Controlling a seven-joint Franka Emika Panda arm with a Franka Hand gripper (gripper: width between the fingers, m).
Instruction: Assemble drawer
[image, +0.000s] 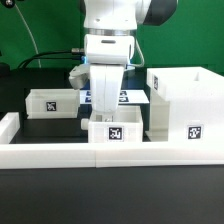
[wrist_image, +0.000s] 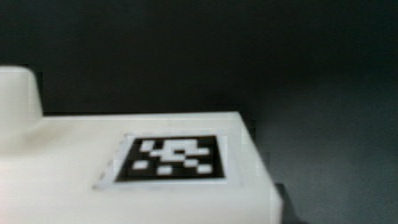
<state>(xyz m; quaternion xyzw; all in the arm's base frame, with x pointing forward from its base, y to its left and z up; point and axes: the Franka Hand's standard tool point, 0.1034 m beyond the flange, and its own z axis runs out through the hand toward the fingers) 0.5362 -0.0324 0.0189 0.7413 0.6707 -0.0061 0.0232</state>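
White robot arm (image: 108, 45) upright over the dark surface (image: 100, 195), its end effector (image: 104, 108) low in the front tray.

We see the arm standing almost vertical with the end effector pointing straight down, reaching into a small white plastic open-top tray (image: 115, 131) that hides the fingertips. We cannot tell whether it is released or clenched. The blurred wrist view gives us only a white face bearing a black-and-white square tag (wrist_image: 173, 160). The drawer lies in 3 parts. The front tray sits just behind the low white border rail (image: 60, 155), and a 2nd small white open-top tray (image: 52, 101) stands well apart toward the exterior view's left. The tall white open-fronted box casing (image: 185, 95) is just beside the front tray on the exterior view's right. The arm covers part of the marker board (image: 133, 97) behind it.
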